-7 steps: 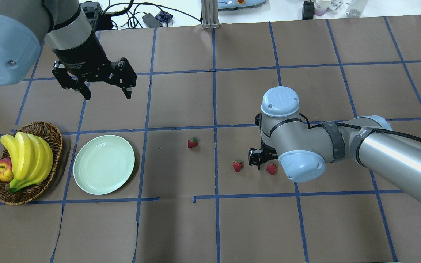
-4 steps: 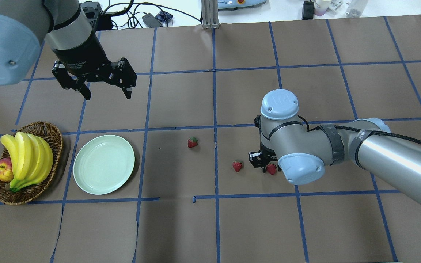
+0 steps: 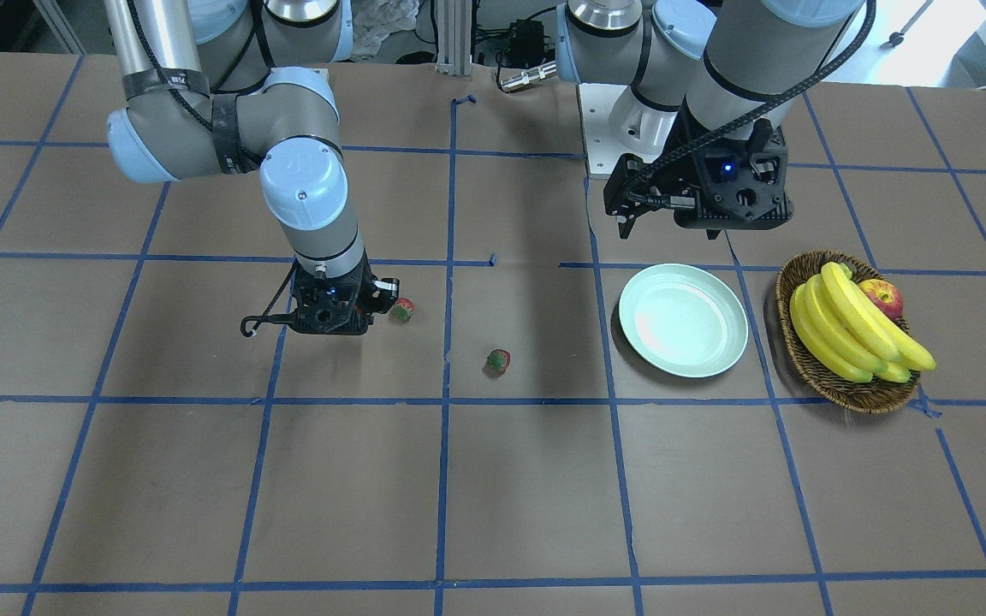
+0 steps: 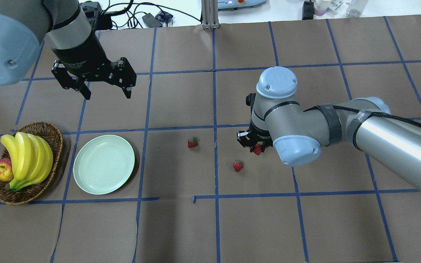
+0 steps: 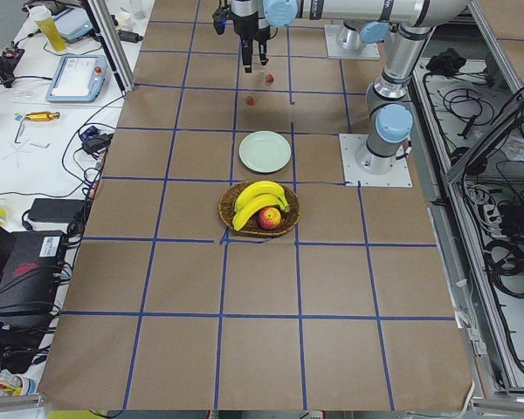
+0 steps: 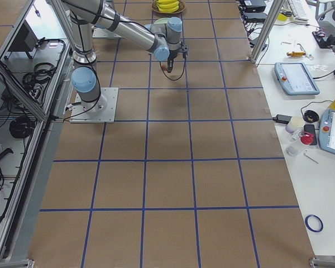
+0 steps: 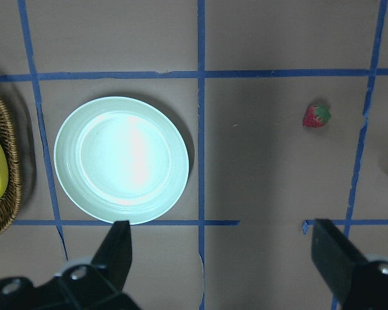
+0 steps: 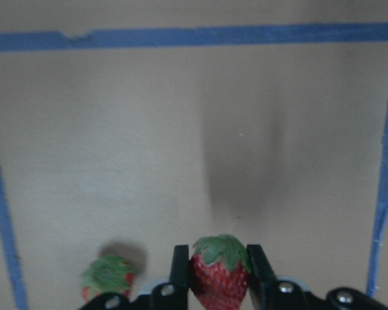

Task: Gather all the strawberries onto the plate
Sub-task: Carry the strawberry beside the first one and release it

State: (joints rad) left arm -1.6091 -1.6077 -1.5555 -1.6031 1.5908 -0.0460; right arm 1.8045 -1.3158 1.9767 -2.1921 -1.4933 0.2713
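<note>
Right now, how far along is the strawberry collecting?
Done: nothing, the plate is empty. In hand: the right gripper is shut on the held strawberry. Left: carrying it over, then the strawberry nearest the plate and the other loose strawberry, both lying on the table. The left gripper hangs open, holding nothing.

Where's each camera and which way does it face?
Front-facing: across table, facing robot; left arm at right.
Overhead: behind robot, looking down; right arm at right.
Exterior left: table's left end, looking along; arms far.
Exterior right: opposite end; right arm near.
Left wrist: down at plate; left hand open.
Right wrist: down; right hand grips a strawberry.
Shared: overhead, left wrist show the plate.
</note>
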